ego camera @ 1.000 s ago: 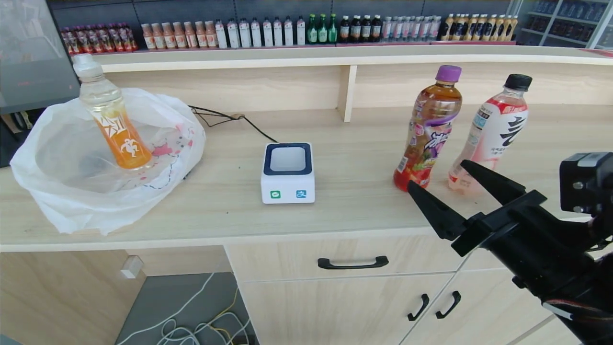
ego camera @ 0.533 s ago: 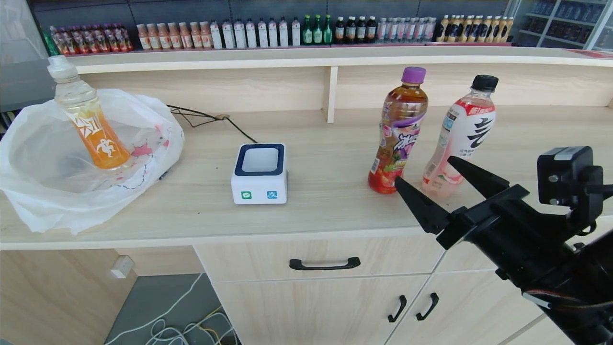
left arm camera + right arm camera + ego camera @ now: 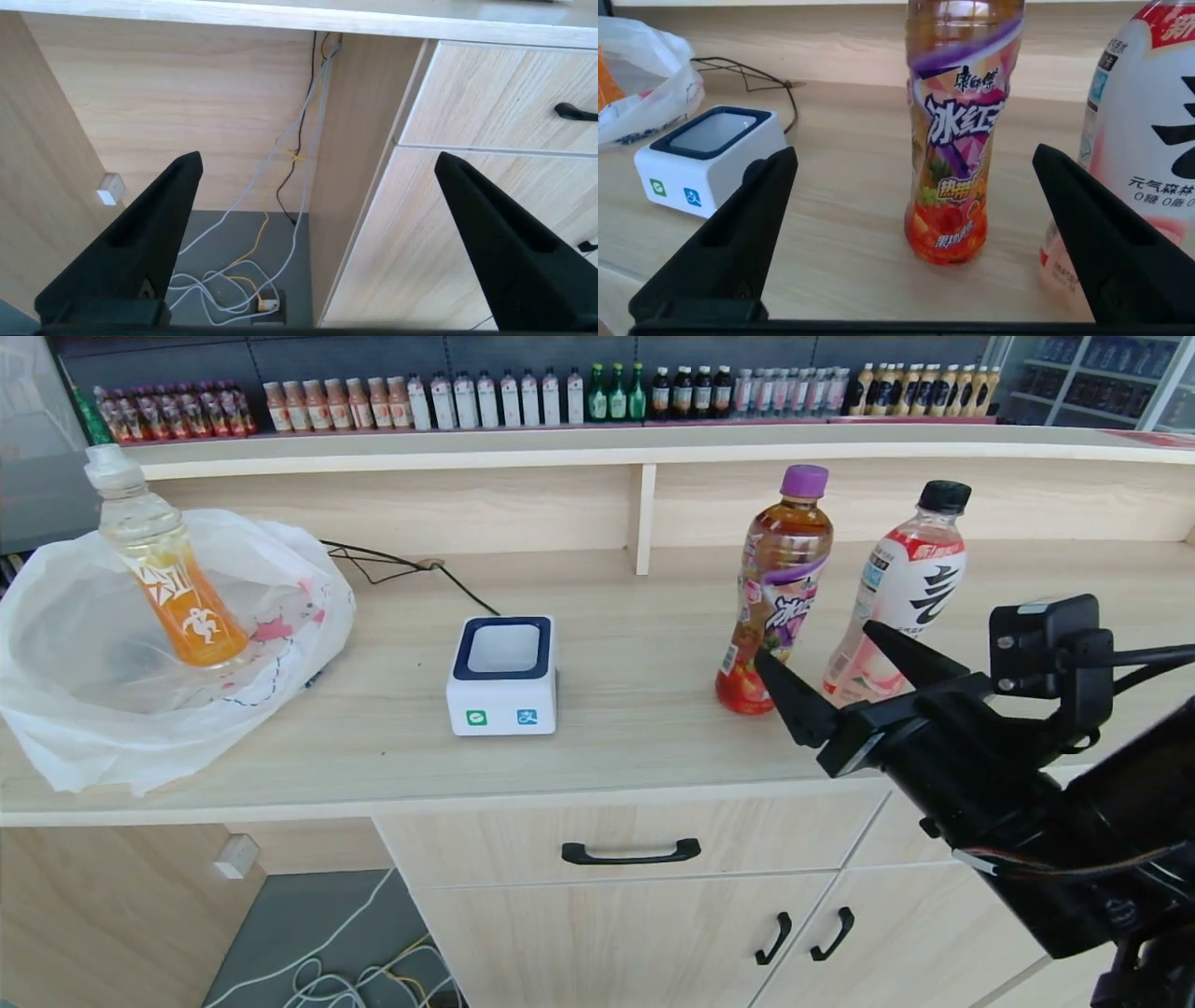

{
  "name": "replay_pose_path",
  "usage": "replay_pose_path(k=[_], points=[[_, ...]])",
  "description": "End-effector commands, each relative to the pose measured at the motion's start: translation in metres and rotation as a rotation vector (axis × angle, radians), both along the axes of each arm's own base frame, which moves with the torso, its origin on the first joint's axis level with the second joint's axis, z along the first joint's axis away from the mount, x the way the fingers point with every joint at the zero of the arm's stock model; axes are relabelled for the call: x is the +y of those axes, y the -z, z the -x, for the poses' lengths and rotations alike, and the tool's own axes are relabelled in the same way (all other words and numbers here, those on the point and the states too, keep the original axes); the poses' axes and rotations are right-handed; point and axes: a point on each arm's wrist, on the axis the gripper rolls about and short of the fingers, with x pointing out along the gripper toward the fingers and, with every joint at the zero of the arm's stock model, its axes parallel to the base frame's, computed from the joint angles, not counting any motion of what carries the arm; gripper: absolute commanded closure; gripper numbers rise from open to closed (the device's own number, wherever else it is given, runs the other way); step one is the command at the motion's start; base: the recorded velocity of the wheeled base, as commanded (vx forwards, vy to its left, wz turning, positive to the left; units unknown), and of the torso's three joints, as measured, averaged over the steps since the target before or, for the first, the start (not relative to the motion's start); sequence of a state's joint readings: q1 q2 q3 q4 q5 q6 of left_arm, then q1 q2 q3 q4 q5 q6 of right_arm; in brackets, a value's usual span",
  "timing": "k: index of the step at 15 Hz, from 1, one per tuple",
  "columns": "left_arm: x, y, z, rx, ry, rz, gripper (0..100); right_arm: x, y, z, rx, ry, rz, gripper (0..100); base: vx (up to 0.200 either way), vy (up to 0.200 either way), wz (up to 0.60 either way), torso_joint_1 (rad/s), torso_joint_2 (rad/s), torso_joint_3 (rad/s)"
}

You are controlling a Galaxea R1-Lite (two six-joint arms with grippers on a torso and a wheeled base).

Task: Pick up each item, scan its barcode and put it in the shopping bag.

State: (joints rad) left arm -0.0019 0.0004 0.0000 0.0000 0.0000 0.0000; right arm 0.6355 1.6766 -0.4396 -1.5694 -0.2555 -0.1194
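Note:
A purple-capped tea bottle (image 3: 780,588) (image 3: 957,140) and a pink bottle with a black cap (image 3: 901,593) (image 3: 1148,140) stand upright side by side on the right of the wooden counter (image 3: 653,728). My right gripper (image 3: 817,649) (image 3: 915,159) is open just in front of them, level with their lower halves, holding nothing. The white scanner (image 3: 504,677) (image 3: 710,159) sits mid-counter. At the left, an orange drink bottle (image 3: 168,579) leans inside the white shopping bag (image 3: 93,728). My left gripper (image 3: 318,163) is open below the counter.
A black cable (image 3: 401,565) runs from behind the scanner toward the bag. A raised back shelf (image 3: 597,443) carries a row of several bottles. Drawers with black handles (image 3: 630,852) are under the counter. Loose cables (image 3: 243,280) lie on the floor.
The head camera has turned, sliding the whole scene left. My right gripper has come closer to the two bottles, still open. The bottles, scanner and bag have stayed put.

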Motion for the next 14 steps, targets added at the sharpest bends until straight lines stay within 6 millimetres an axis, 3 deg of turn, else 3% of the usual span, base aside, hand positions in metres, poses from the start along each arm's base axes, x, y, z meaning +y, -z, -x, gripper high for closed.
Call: replay_pose_path(k=[1, 14], points=[[0.0, 0.0, 0.0, 0.0, 0.0, 0.0, 0, 0.009, 0.005, -0.011, 0.014, 0.002, 0.001, 0, 0.0, 0.0, 0.0, 0.0, 0.0, 0.0], [0.0, 0.0, 0.0, 0.0, 0.0, 0.0, 0, 0.028, 0.001, -0.036, -0.035, 0.07, 0.031, 0, 0.0, 0.0, 0.0, 0.0, 0.0, 0.0]])
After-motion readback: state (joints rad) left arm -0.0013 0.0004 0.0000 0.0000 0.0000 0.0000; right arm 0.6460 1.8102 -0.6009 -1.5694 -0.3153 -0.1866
